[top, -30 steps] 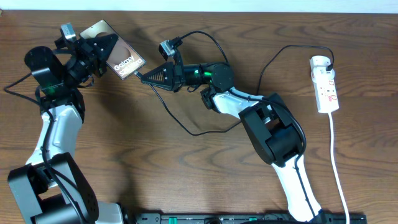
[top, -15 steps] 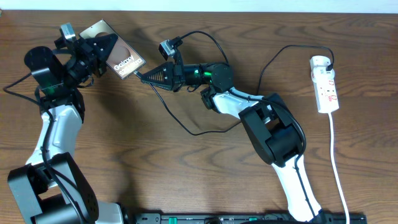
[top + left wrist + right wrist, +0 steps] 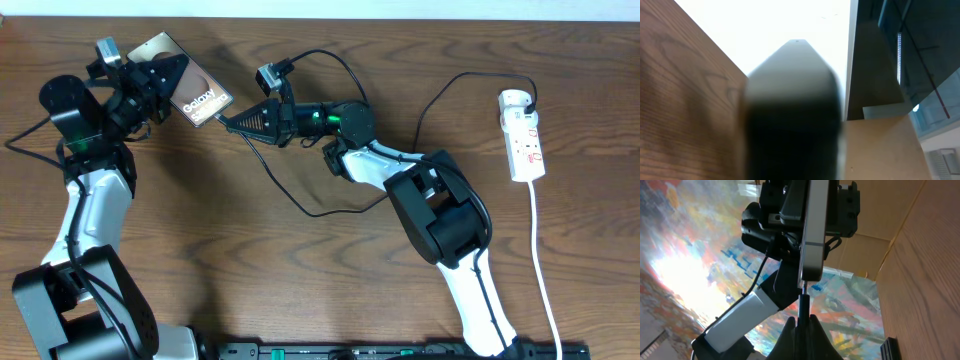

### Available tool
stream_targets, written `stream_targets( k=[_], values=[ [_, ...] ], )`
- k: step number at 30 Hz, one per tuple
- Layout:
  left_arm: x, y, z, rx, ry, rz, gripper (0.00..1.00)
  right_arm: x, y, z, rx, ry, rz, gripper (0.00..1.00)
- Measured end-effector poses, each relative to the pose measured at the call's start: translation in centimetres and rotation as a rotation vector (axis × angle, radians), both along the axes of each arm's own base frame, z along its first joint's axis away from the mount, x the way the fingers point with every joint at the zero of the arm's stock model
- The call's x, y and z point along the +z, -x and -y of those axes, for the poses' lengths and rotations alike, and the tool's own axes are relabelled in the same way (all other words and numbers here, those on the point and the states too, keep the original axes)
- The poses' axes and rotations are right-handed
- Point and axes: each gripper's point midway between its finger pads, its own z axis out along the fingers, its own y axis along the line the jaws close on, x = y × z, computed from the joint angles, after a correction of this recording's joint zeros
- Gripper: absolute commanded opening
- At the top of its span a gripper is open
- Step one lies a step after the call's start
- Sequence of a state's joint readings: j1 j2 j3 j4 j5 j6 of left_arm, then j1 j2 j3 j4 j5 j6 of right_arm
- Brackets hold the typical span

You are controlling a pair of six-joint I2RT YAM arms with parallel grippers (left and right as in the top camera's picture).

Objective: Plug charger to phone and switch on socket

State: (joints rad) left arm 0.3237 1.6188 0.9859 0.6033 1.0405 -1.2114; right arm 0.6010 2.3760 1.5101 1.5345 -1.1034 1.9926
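Over the wooden table (image 3: pixel 300 280), left fingers (image 3: pixel 172 68) clamp the phone (image 3: pixel 197 97). Right fingers (image 3: pixel 248 121) pinch the charger (image 3: pixel 803 300) tip, aligned with the phone's long axis, at its end port.

right wrist | we see our right gripper (image 3: pixel 802 320) pinched tight on the charger (image 3: pixel 803 300) connector | its tip touches the lower end of the phone (image 3: pixel 815 235) | phone edge-on, clamped in the left gripper (image 3: pixel 815 205) | wooden table (image 3: pixel 925 295) at right
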Motion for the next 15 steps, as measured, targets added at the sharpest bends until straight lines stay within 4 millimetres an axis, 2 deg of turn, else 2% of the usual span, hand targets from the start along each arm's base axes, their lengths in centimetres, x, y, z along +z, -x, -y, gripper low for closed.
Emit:
stream_targets(
  k=[15],
  values=[
    [-0.01, -0.12, -0.46, 0.018, -0.008, 0.005, 0.07, -0.13, 0.08, -0.72, -0.008, 0.002, -0.022, 0.01]
  ],
)
